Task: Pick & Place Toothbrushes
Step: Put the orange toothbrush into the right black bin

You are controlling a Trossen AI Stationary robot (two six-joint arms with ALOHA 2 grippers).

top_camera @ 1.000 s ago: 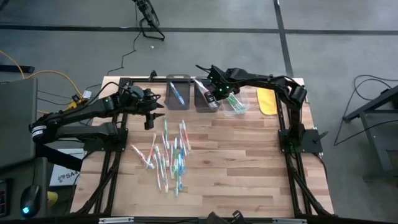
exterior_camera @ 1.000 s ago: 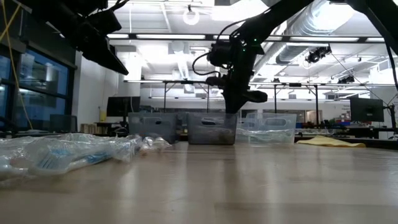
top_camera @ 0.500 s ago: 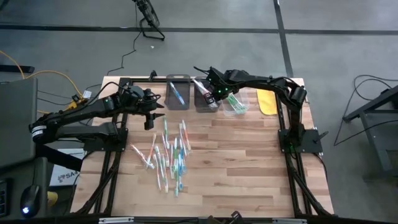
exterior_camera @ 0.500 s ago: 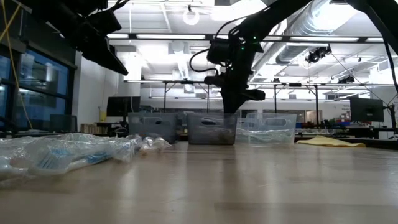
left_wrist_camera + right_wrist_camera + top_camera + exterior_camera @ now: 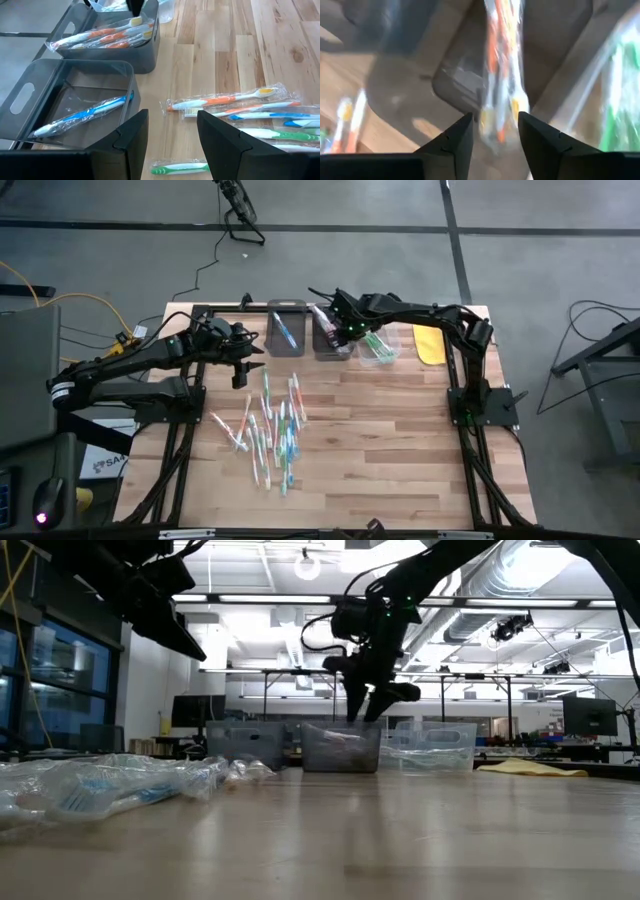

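Many wrapped toothbrushes (image 5: 272, 425) lie in a loose pile on the wooden table, also seen in the left wrist view (image 5: 235, 102). My right gripper (image 5: 335, 322) hangs open over the middle grey bin (image 5: 330, 338), fingers pointing down (image 5: 365, 705). Wrapped orange toothbrushes (image 5: 502, 65) show blurred in the bin beyond its fingertips (image 5: 495, 135). The left grey bin (image 5: 287, 330) holds a blue toothbrush (image 5: 80, 116). My left gripper (image 5: 172, 135) waits open above the table beside that bin, with nothing between its fingers.
A clear bin (image 5: 378, 346) with green toothbrushes stands right of the middle bin. A yellow flat object (image 5: 429, 343) lies at the table's far right. The near right part of the table (image 5: 400, 460) is bare wood.
My right gripper has opened above the middle bin; its fingertips were together a second ago and now stand apart. It has stayed over the bin, shifting only slightly toward the table's left edge.
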